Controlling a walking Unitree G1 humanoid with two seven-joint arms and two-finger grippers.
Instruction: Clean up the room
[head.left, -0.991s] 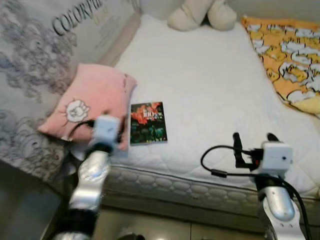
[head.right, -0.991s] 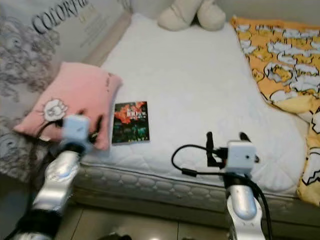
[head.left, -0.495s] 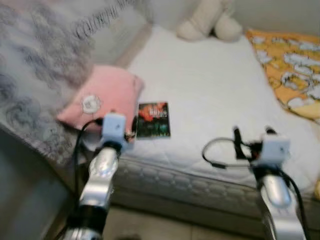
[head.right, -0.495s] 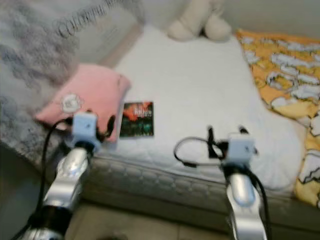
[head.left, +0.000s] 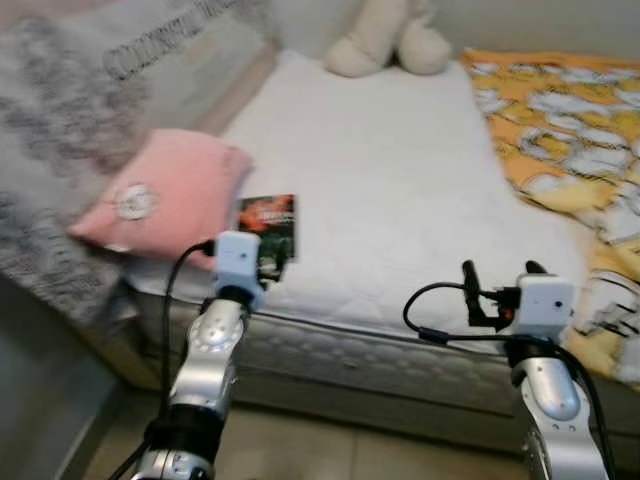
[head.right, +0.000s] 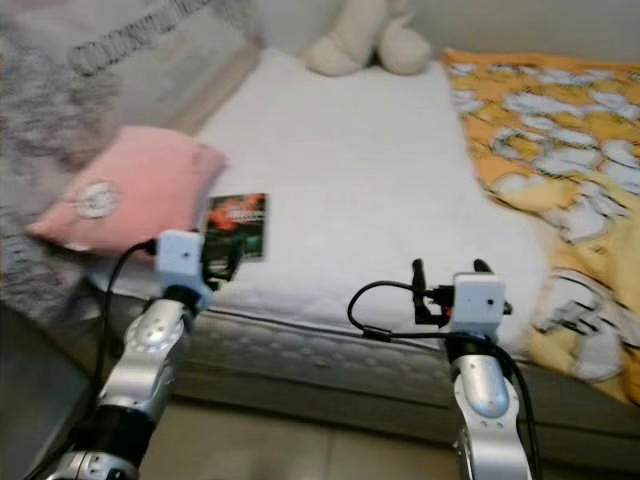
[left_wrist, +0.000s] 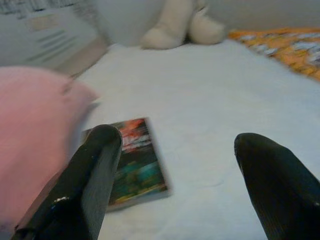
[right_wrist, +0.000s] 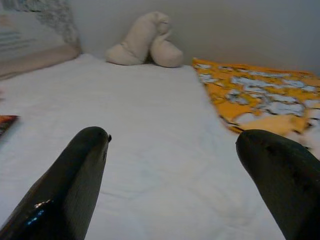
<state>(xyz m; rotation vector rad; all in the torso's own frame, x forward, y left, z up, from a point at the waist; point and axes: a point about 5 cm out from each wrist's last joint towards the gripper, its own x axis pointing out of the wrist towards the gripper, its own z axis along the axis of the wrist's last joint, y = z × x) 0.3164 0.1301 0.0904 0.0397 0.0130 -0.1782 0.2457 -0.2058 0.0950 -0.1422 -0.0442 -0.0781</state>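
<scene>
A small book (head.left: 268, 218) with a dark red and green cover lies flat on the white mattress (head.left: 400, 160), just right of a pink pillow (head.left: 160, 195). My left gripper (left_wrist: 175, 170) is open, held low at the bed's near edge and pointing at the book (left_wrist: 135, 160), a short way from it. My right gripper (right_wrist: 185, 170) is open too, hovering over the near edge of the mattress (right_wrist: 150, 125) further right, with nothing between its fingers. A cream plush toy (head.left: 385, 40) sits at the head of the bed.
An orange and white patterned blanket (head.left: 570, 130) covers the bed's right side and hangs over its edge. A grey patterned wall covering (head.left: 60, 120) rises on the left. Tiled floor (head.left: 330, 440) runs along the bed's front.
The camera has swung, so the whole scene shifted left. My left gripper has moved right, off the pink pillow's corner and toward the book. The right gripper has moved toward the blanket.
</scene>
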